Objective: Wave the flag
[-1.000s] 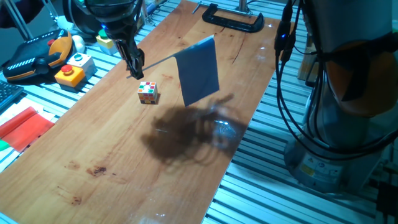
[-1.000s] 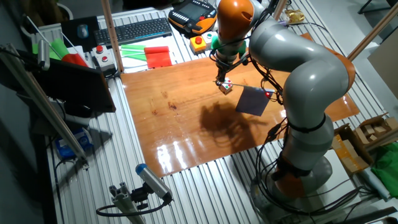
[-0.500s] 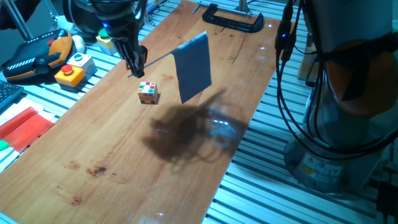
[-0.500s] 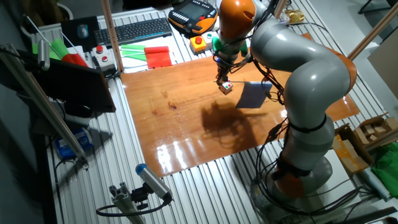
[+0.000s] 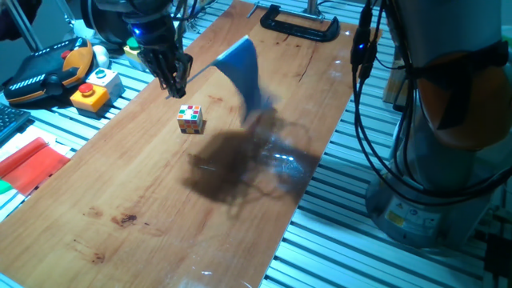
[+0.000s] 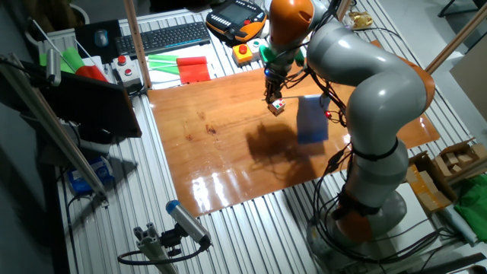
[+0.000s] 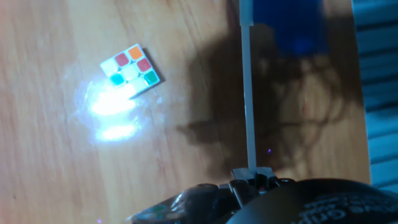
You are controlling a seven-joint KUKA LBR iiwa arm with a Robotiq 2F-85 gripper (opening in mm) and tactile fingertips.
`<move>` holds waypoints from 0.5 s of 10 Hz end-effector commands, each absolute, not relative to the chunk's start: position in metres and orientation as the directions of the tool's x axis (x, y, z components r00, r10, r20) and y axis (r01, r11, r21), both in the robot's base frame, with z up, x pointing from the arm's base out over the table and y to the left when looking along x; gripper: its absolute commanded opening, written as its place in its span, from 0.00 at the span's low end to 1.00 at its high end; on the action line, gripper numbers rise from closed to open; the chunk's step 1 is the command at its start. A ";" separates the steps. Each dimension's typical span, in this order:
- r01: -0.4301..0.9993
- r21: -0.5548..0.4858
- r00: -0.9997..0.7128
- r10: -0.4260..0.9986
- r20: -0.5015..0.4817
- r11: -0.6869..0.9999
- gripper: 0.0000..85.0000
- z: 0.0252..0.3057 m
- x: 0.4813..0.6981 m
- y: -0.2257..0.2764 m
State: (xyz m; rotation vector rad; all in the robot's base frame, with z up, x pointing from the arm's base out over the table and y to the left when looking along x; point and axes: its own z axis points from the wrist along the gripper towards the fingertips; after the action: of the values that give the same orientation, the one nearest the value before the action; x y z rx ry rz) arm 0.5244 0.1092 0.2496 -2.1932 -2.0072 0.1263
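Flag pinched by its stick end, cloth out ahead of my gripper.
My gripper [image 5: 174,86] is clenched on the flag [image 5: 242,68] by the thin stick's near end; it looks light, the stick stiff, the cloth floppy. The cube [image 5: 190,118] sits just below on the desk [image 5: 144,200].

A small multicoloured puzzle cube [image 5: 190,118] sits on the wooden worktop [image 5: 144,200], apart from everything else. A black clamp [image 5: 300,26] lies on the worktop's far end. Off the board lie a red flat sheet [image 6: 193,70], a keyboard [image 6: 167,36], a yellow box with a red button [image 5: 90,96] and an orange-and-black pendant [image 5: 44,70].
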 end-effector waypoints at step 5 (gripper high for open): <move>0.067 -0.201 -0.996 0.076 0.037 0.977 0.01 0.251 0.527 0.105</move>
State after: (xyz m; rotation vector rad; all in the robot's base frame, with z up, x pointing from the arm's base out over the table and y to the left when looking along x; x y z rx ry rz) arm 0.5266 0.1054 0.2507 -2.0078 -2.1887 0.1821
